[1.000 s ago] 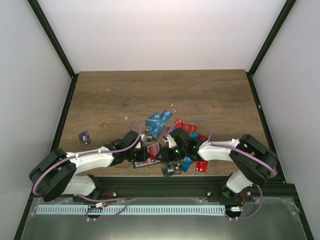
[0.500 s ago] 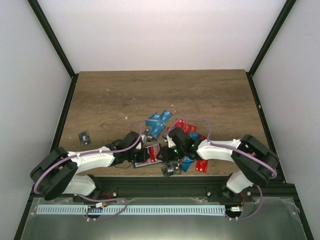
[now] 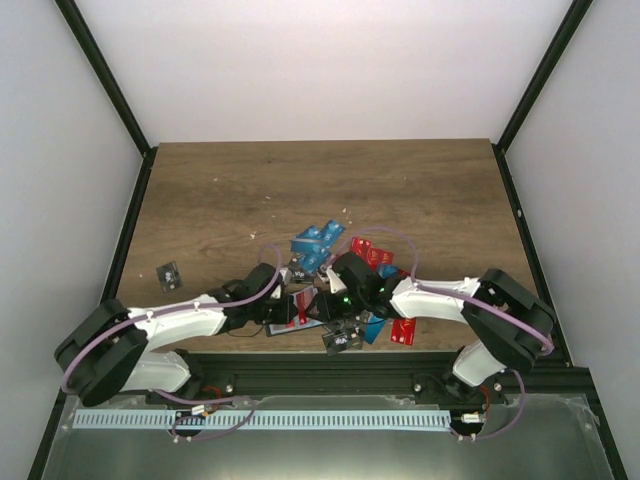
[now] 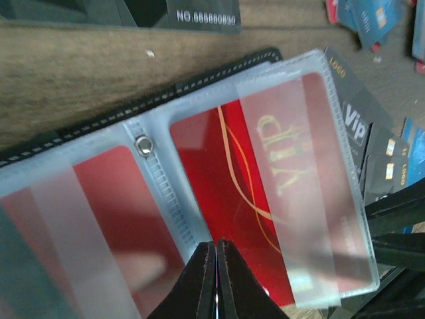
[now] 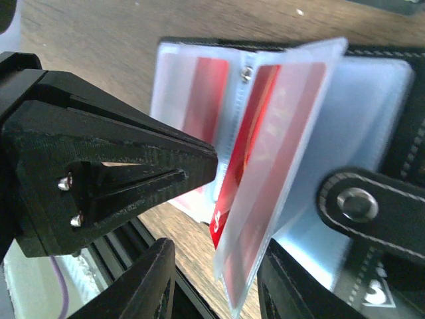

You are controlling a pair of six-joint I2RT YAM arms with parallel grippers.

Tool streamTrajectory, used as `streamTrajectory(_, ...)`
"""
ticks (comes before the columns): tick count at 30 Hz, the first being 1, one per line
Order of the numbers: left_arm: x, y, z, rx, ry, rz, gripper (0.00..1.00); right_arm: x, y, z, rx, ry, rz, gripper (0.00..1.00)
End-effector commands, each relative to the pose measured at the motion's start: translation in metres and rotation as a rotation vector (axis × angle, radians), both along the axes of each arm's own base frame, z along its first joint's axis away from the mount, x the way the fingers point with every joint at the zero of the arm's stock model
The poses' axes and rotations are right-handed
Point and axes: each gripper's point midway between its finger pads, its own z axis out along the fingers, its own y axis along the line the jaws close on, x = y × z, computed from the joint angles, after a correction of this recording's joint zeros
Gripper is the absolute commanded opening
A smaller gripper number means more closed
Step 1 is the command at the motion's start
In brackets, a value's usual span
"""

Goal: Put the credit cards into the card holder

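Two credit cards (image 4: 259, 199) sit in the card holder (image 4: 199, 78); loose cards (image 3: 318, 240) lie behind it.

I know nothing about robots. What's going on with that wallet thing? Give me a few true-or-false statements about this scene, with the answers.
1. The card holder lies open on the table. True.
2. Its clear sleeves hold green cards. False: the ones seen inside are red cards.
3. The left gripper is shut. True.
4. The right gripper is shut tight. False: its fingers stand apart, with a raised sleeve between them.
5. Every card is in the holder. False: blue cards and a black card lie loose on the table.
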Motion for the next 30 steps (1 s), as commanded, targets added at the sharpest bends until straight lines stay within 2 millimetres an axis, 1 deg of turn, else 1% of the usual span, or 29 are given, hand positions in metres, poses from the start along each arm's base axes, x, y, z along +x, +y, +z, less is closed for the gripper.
streamTrajectory(1, 0.008, 0.01, 0.016, 0.026, -0.055, 0.051, 0.05, 0.003, 0.025, 0.022, 0.078, -0.032, 0.051, 0.36)
streamTrajectory(4, 0.009, 0.026, 0.02, 0.077, -0.071, 0.107, 0.05, 0.003, 0.034, 0.021, 0.079, -0.029, 0.067, 0.36)
streamTrajectory(7, 0.011, 0.043, 0.031, 0.107, -0.105, 0.176, 0.07, 0.002, 0.046, 0.022, 0.081, -0.029, 0.089, 0.36)
streamTrajectory(8, 0.01, 0.049, 0.034, 0.116, -0.113, 0.193, 0.08, 0.0, 0.051, 0.019, 0.076, -0.025, 0.099, 0.36)
streamTrajectory(12, 0.009, 0.068, 0.051, 0.116, -0.162, 0.261, 0.1, -0.003, 0.075, 0.02, 0.078, -0.025, 0.14, 0.37)
streamTrajectory(17, 0.007, 0.085, 0.067, 0.083, -0.208, 0.339, 0.13, -0.016, 0.107, 0.014, 0.063, -0.012, 0.21, 0.38)
streamTrajectory(19, 0.007, 0.083, 0.077, 0.027, -0.231, 0.346, 0.13, -0.021, 0.116, 0.014, 0.061, -0.012, 0.233, 0.38)
streamTrajectory(20, 0.007, 0.083, 0.078, 0.019, -0.235, 0.349, 0.13, -0.022, 0.119, 0.016, 0.065, -0.013, 0.236, 0.38)
streamTrajectory(22, 0.006, 0.084, 0.078, 0.018, -0.239, 0.347, 0.13, -0.023, 0.119, 0.022, 0.076, -0.019, 0.24, 0.38)
streamTrajectory(25, 0.006, 0.079, 0.078, 0.009, -0.245, 0.32, 0.13, -0.02, 0.113, 0.033, 0.07, -0.057, 0.223, 0.39)
streamTrajectory(28, 0.005, 0.069, 0.078, -0.015, -0.241, 0.272, 0.13, -0.017, 0.098, 0.043, 0.039, -0.099, 0.191, 0.4)
streamTrajectory(29, 0.005, 0.064, 0.079, -0.031, -0.238, 0.253, 0.13, -0.015, 0.09, 0.05, 0.03, -0.12, 0.169, 0.4)
streamTrajectory(30, 0.005, 0.058, 0.079, -0.048, -0.238, 0.23, 0.13, -0.013, 0.081, 0.049, 0.007, -0.131, 0.143, 0.41)
